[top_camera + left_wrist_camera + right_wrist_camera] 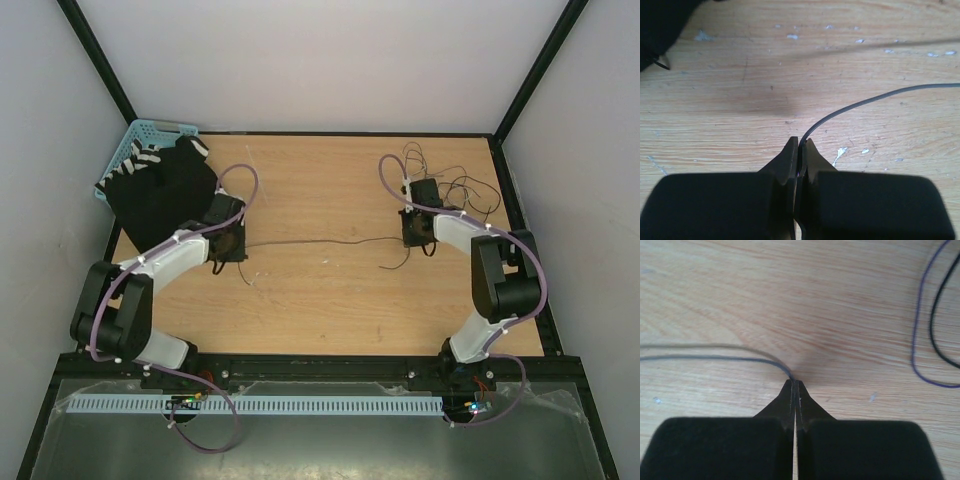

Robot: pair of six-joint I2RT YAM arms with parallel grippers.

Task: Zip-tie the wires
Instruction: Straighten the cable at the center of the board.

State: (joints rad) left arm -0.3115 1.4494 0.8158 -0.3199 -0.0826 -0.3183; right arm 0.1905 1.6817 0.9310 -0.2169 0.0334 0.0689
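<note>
As your cameras show, item one: left gripper [800, 146], jaws clamped on a black wire [865, 101]. Item two: right gripper [795, 385], pinched on the same strand, mid-table. Other wires [465, 190]: tangled at the table's [330, 310] far right.

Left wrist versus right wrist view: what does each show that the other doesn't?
Only left wrist: a corner of black cloth at upper left, white flecks on the wood. Only right wrist: a thin purple strand and a black strand looping at the right edge. Both: left gripper and right gripper, fingers shut, each pinching a thin dark wire over the wooden table.
</note>
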